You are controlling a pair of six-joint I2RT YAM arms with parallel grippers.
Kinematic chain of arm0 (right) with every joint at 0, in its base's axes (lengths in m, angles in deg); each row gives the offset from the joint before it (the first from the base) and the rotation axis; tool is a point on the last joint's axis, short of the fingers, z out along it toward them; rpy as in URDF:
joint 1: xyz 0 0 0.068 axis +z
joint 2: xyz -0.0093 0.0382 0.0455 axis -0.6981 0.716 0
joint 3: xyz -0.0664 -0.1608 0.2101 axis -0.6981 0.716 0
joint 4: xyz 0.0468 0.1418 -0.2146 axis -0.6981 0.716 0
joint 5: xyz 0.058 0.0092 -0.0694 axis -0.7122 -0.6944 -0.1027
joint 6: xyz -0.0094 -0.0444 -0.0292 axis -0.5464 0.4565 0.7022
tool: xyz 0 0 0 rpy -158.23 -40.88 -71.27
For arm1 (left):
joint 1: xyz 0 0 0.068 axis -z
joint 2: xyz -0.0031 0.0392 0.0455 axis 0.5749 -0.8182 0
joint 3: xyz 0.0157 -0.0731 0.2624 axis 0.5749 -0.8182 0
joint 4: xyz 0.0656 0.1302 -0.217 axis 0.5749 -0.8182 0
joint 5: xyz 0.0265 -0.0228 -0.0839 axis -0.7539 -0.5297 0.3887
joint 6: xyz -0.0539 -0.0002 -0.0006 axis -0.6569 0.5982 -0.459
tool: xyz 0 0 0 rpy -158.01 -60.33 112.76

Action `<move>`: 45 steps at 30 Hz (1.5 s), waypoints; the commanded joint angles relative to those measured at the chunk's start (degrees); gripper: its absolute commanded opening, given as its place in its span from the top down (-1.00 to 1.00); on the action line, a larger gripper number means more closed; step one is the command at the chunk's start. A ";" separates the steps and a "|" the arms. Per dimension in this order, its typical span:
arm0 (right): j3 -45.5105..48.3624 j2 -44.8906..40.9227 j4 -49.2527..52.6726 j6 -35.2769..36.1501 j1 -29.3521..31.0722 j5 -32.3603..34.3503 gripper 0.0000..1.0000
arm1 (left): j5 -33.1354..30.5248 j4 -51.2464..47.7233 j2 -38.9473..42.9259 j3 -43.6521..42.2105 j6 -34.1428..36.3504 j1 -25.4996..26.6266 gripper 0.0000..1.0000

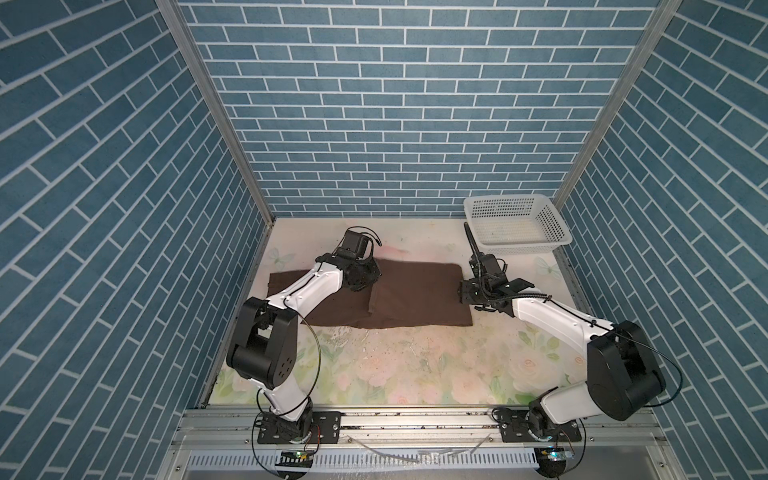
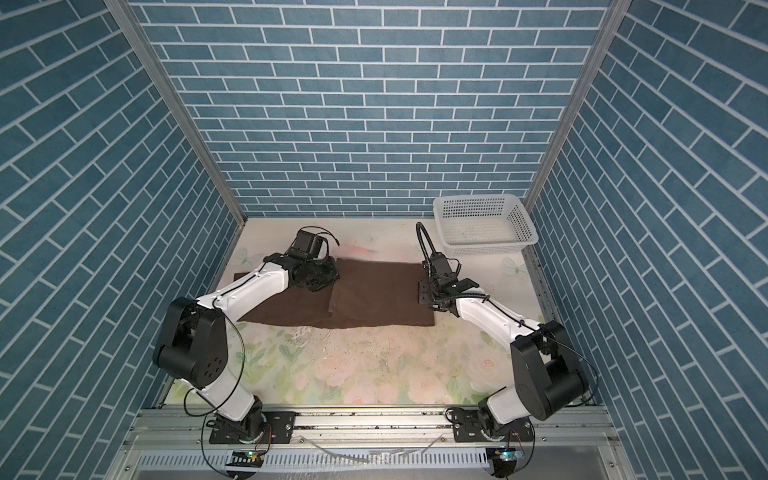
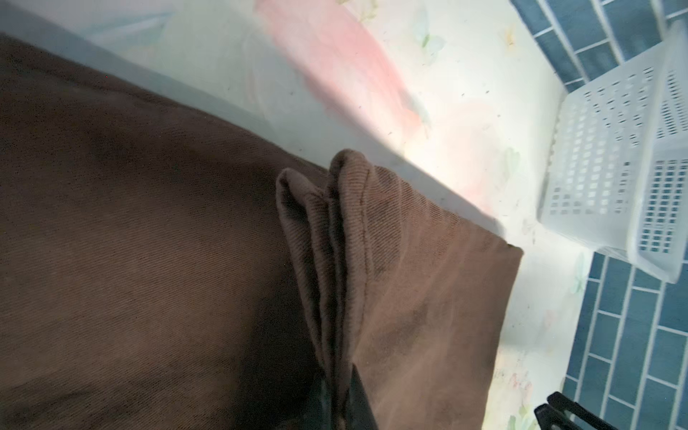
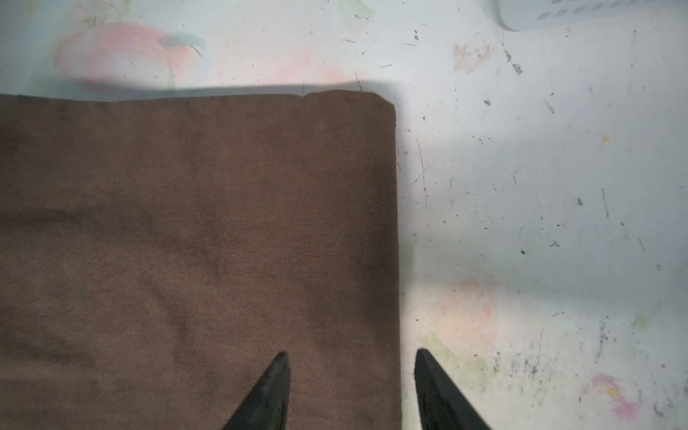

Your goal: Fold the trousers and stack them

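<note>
The dark brown trousers (image 1: 419,299) (image 2: 374,299) lie folded in a flat band across the middle of the table in both top views. My left gripper (image 1: 365,286) (image 2: 320,282) holds up a fold just left of their middle. In the left wrist view that gripper (image 3: 340,404) is shut on a raised ridge of trouser cloth (image 3: 335,260). My right gripper (image 1: 463,293) (image 2: 419,293) sits at the trousers' right end. In the right wrist view it (image 4: 352,355) stands open astride the cloth's edge, one finger over the trousers (image 4: 186,223), the other over bare table.
A white perforated basket (image 1: 523,248) (image 2: 490,248) (image 3: 595,167) (image 4: 558,11) stands at the back right corner, beyond the right gripper. Blue brick-pattern walls close in three sides. The floral tabletop (image 1: 415,365) stretches in front of the trousers.
</note>
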 commanded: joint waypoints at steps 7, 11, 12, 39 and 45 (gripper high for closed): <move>-0.70 5.10 3.06 -0.61 -0.98 0.22 -0.24 | -3.16 -5.78 -1.46 -1.29 0.68 -3.27 -0.06; -0.02 7.49 1.30 -0.11 -2.28 -2.26 -0.22 | -6.31 -8.42 1.41 -0.37 2.93 -4.37 -0.07; 0.33 8.00 0.36 -0.19 -2.80 -3.37 -0.21 | -6.62 -9.19 2.08 -0.48 3.47 -4.82 -0.07; -7.59 -6.98 16.85 2.15 -20.53 -1.48 1.00 | -7.56 -14.95 39.71 -26.35 4.65 -35.61 -0.33; -15.20 -12.23 19.73 0.77 -20.23 1.72 1.00 | -0.39 -7.70 35.06 -31.12 3.58 -35.64 0.35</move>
